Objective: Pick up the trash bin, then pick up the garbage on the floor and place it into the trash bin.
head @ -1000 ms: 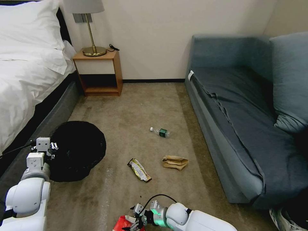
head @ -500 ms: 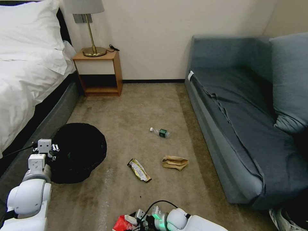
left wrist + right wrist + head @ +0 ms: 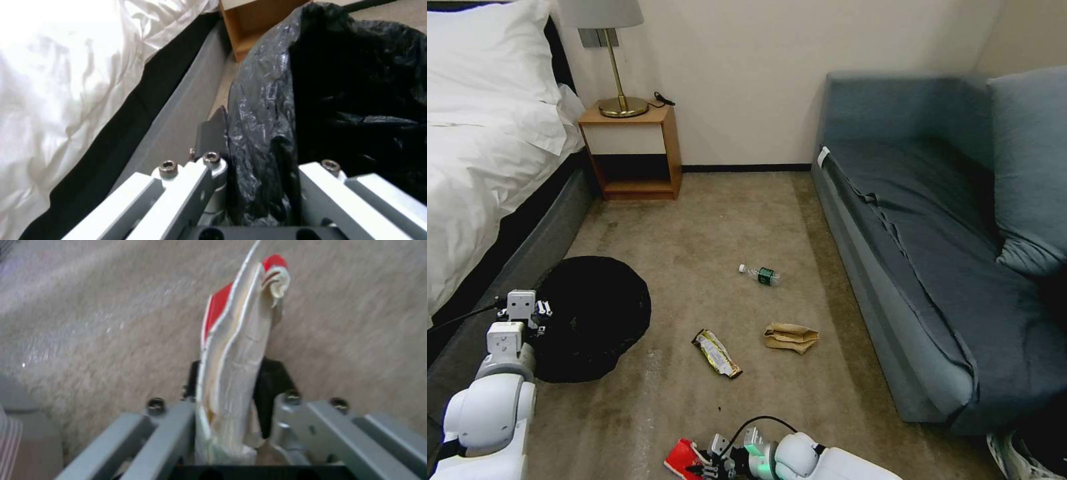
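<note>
The trash bin (image 3: 594, 317), covered by its crinkly black bag (image 3: 276, 110), hangs low beside the bed at the left. My left gripper (image 3: 537, 319) is shut on the bag-covered rim. At the bottom of the head view my right gripper (image 3: 704, 469) is shut on the red-and-white snack packet (image 3: 684, 459), which stands edge-on between the black pads (image 3: 271, 386) in the right wrist view, the packet (image 3: 238, 350) flattened and pinched. On the carpet lie more garbage pieces: a gold-brown bar wrapper (image 3: 716, 353), a crumpled brown paper bag (image 3: 790, 337) and a small clear bottle with green label (image 3: 760, 274).
A bed (image 3: 487, 160) with white linen runs along the left. A wooden nightstand (image 3: 632, 153) with a brass lamp (image 3: 617, 60) stands against the far wall. A grey-blue sofa (image 3: 934, 253) fills the right side. A shoe (image 3: 1020, 457) shows at the bottom right corner.
My right gripper has closed from wide open onto the snack packet; the packet now stands edge-on, pinched between the pads. The trash bin in my left gripper has drifted slightly right.
</note>
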Available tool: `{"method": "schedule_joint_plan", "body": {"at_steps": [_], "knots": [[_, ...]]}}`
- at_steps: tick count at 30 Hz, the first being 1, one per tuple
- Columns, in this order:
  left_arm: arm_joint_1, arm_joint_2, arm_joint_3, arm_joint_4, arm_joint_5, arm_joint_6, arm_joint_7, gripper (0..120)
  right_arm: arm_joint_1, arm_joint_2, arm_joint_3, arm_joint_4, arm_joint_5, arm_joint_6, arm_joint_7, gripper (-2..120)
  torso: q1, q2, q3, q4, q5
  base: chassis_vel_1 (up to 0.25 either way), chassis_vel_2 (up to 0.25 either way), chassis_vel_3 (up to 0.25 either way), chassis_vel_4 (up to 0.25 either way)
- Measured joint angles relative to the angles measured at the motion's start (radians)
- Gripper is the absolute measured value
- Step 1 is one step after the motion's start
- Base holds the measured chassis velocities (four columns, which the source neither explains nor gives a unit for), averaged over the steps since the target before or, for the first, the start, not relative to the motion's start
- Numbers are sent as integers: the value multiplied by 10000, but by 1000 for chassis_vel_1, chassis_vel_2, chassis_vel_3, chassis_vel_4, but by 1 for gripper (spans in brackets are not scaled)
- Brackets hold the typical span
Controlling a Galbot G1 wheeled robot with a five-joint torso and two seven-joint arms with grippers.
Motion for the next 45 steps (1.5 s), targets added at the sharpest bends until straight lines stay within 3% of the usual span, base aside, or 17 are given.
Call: {"method": "schedule_joint_plan", "body": {"at_steps": [2,15,20,29,35,45], "knots": [[6,-35,2,0,23,-13,1,5,196,-116,-21,252,137,-69,26,0,0,0,0,0,-1,0,0,0,0],[-100,-44,28,139,21,-21,4,5,950,-217,917,861,289,60,-2,0,0,0,0,1,-2,0,0,0,0],[-336,164,90,236,-111,88,-6,5,1436,-288,1623,1275,501,73,-24,0,0,-1,1,1,-1,0,0,0,0],[-1005,32,423,747,-249,152,7,5,2572,-487,2023,1590,889,-39,12,0,0,0,1,-1,-2,0,0,0,0],[-1746,-172,792,1300,-235,261,-7,5,4282,17,843,899,1306,-102,151,0,1,-1,2,1,-2,0,0,0,0],[-1867,-324,902,1481,-204,195,11,5,6075,975,44,-89,1685,-222,320,0,1,-1,2,2,-4,0,0,0,0]]}}
